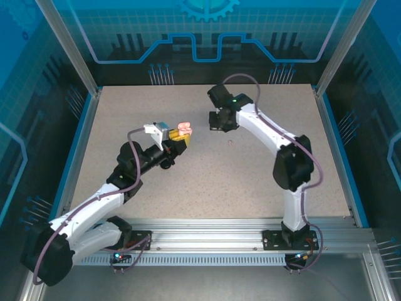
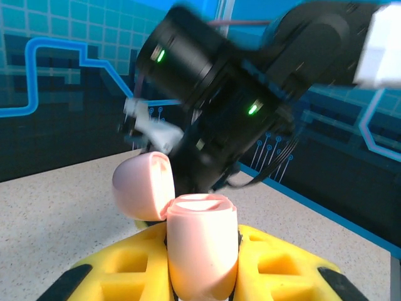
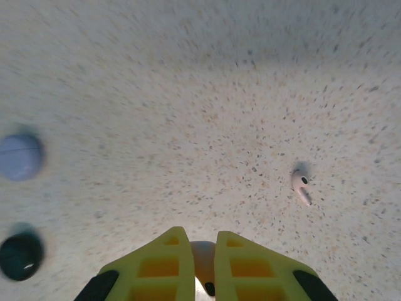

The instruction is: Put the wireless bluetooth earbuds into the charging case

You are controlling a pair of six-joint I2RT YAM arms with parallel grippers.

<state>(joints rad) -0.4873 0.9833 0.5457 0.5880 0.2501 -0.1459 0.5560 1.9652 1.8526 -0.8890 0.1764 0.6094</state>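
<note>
- Blue-walled enclosure with a printed circuit pattern, around a speckled beige bench (image 1: 263, 207); both arms reach toward mid-bench.
- Left gripper (image 1: 179, 139) is clenched on a pale pink rounded plastic charging case (image 2: 202, 248), with its yellow fingers (image 2: 279, 266) pressed on either flank of the body.
- The case is held clear of the bench, its hinged lid (image 2: 143, 187) swung back and its mouth tilted up toward the other arm. Judgement: it is being offered as a steady open socket, so the loading arm need only come down into it.
- Right gripper (image 3: 202, 254) is slightly open around a small pale earbud (image 3: 203, 258). Only a rounded end with a dark spot shows between the fingers, and the stem is hidden.
- From above, the right gripper (image 1: 219, 120) hangs near the case but apart from it, not yet over the mouth.
- A second pale pink stemmed earbud (image 3: 301, 186) lies loose on the bench, well apart from everything. Judgement: it is the mate, left for a later pick.
- A lavender round case (image 3: 19, 157) and a dark round case (image 3: 20, 255) sit on the bench at the far left of the right wrist view. They are too blurred to tell if they are lidded.
- Judgement: the step in hand is carrying the first bud to the case. The wells inside the case are not visible, so alignment cannot be assessed.
</note>
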